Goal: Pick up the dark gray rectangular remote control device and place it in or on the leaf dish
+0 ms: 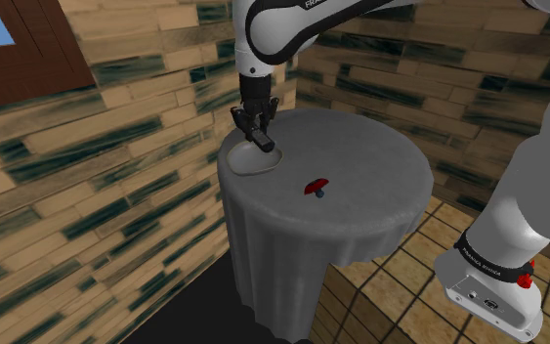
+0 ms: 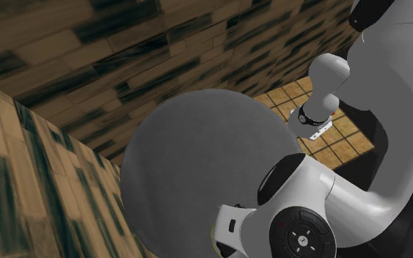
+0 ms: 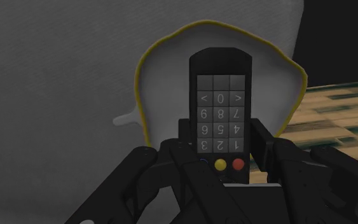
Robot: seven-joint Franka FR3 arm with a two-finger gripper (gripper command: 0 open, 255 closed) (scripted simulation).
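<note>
Jaws pinched on its coloured-button end, the black gripper (image 3: 220,156) holds the stiff, probably light dark-grey rectangular remote (image 3: 220,89) over the white, yellow-rimmed leaf dish (image 3: 161,83) at ten o'clock on the grey round table (image 1: 360,186).

The grey-draped round table (image 1: 380,205) lies mostly bare and open from above; a small red object (image 1: 316,185) stands near its middle. The leaf dish (image 1: 238,164) sits at the rim nearest the brick walls (image 1: 97,156), where side room seems tight. The remote (image 3: 220,95), clasped in the gripper (image 1: 260,140), fills the space over its hollow.
</note>
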